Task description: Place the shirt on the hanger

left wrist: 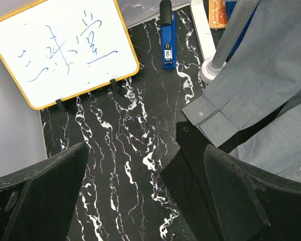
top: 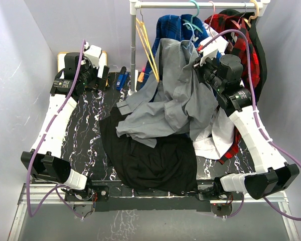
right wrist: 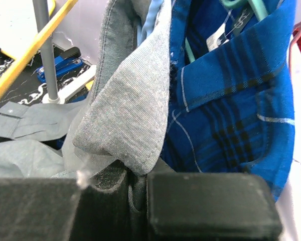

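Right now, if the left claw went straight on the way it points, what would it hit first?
Likely the left gripper meets the marbled tabletop, just beside the black cloth; depth is unclear.

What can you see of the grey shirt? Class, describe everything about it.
The grey shirt is thin, soft woven fabric with a collar, a buttoned cuff and small white buttons. It hangs crumpled from the right gripper, which is shut on its collar beside the plaid shirt. A light-blue hanger shows inside the collar. Its lower part lies on the black cloth.
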